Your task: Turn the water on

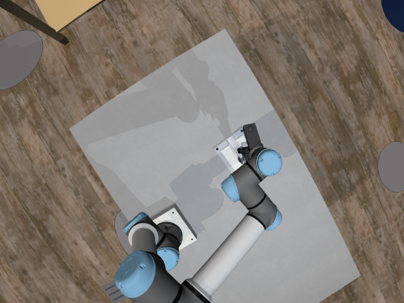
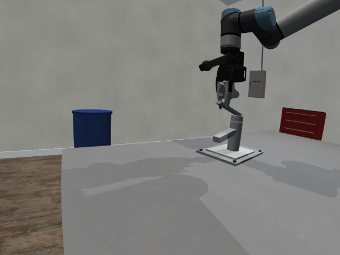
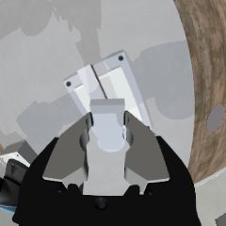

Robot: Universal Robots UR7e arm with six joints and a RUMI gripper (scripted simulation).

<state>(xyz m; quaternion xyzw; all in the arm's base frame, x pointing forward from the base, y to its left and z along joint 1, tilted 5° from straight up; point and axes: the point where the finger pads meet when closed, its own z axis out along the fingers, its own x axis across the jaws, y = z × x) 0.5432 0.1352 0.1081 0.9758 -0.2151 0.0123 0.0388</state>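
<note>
A grey tap [image 2: 235, 133] stands upright on a square white base plate [image 2: 248, 155] [image 1: 221, 154] [image 3: 133, 89] on the grey table. Its spout [image 2: 223, 135] points left in the exterior view. The lever [image 2: 231, 110] [image 3: 107, 127] slopes up and to the left from the tap's top. My gripper [image 2: 221, 104] [image 3: 108, 112] comes down from above and is shut on the lever's free end. In the wrist view the pale lever sits squarely between the two grey fingers. In the top view the wrist hides the tap itself.
The grey table [image 1: 156, 156] [image 2: 153, 197] stands on a wooden floor. The arm's base [image 1: 169, 228] sits at the table's near-left edge. A blue barrel [image 2: 92, 128], a red cabinet [image 2: 302, 123] and a hanging grey box [image 2: 256, 83] stand off the table by the wall.
</note>
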